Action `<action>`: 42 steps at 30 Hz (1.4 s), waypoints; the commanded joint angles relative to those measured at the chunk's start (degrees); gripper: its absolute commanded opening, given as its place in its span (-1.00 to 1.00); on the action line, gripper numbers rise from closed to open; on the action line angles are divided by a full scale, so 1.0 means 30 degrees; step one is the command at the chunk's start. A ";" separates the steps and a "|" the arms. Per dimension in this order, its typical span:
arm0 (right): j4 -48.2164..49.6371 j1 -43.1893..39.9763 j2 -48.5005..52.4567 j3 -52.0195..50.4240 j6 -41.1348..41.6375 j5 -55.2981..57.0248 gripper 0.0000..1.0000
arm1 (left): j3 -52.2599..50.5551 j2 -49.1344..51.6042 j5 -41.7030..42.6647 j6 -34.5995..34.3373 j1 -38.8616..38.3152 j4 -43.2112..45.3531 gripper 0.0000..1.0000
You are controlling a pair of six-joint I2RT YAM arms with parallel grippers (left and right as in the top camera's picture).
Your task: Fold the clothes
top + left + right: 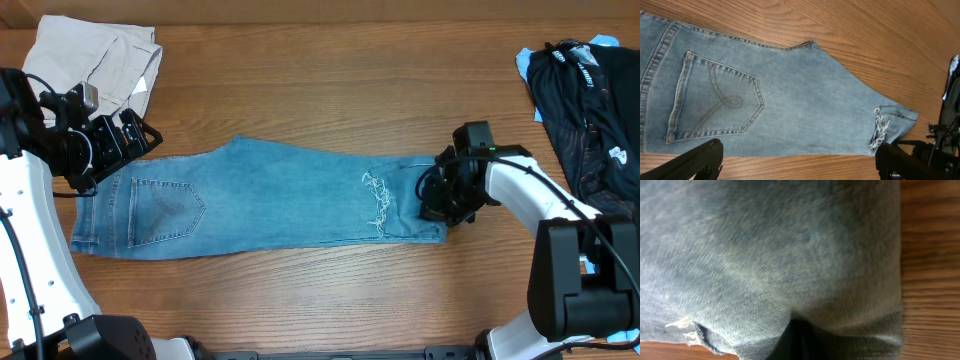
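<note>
The clothes, a pair of light blue jeans (260,195), lie flat across the wooden table, waist to the left and frayed hems to the right. My left gripper (118,158) hovers open over the waist end. In the left wrist view its two black fingers (695,162) stand wide apart above the bare wood beside the jeans (790,95), whose back pocket faces up. My right gripper (436,205) sits at the hem end, shut on the denim. Cloth (765,255) fills the right wrist view and bunches round the dark jaws of the right gripper (800,340).
A beige garment (95,55) lies crumpled at the back left corner. At the far right there is a dark garment pile (585,100) with a blue piece (527,62) under it. Bare wood shows in front of the jeans and behind them.
</note>
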 commanded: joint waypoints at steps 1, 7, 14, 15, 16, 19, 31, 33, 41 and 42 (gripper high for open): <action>0.0182 0.0160 -0.0532 -0.0168 0.0452 0.0211 -0.92 | 0.0000 0.0138 -0.0036 0.0291 -0.0080 -0.0051 0.99; -0.1552 0.0168 -0.1129 0.2310 0.0656 0.1282 -0.92 | 0.0000 0.0138 -0.0044 0.0291 -0.0080 -0.0058 1.00; -0.4881 0.0401 -0.2528 0.6003 0.0634 0.2645 -0.24 | 0.0000 0.0138 -0.0022 0.0306 -0.0109 -0.0131 1.00; -0.4954 0.0481 -0.2616 0.6003 0.0634 0.2608 -0.21 | 0.0000 0.0138 -0.0022 0.0306 -0.0146 -0.0131 1.00; -0.5034 0.0583 -0.2623 0.6003 0.0597 0.2608 -0.21 | 0.0000 0.0138 -0.0022 0.0299 -0.0189 -0.0124 1.00; -0.5158 0.1355 -0.2616 0.5894 -0.0809 0.2412 -0.17 | 0.0000 0.0138 -0.0022 0.0299 -0.0408 -0.0022 0.99; -0.3832 0.6353 -0.0539 0.5260 -0.1166 0.4430 0.35 | 0.0000 0.0138 -0.0051 0.0299 -0.1617 0.0087 1.00; -0.3585 0.6841 0.0277 0.5260 -0.1151 0.4634 0.34 | 0.0000 0.0138 -0.0044 0.0299 -0.1676 0.0095 0.99; -0.2943 0.7461 0.1953 0.5260 0.0211 0.7701 0.34 | 0.0000 0.0138 -0.0393 0.0299 -0.1683 0.0066 1.00; -0.2834 0.7461 0.1974 0.5253 0.0211 0.7701 0.33 | 0.0000 0.0138 -0.0393 0.0299 -0.1683 0.0073 1.00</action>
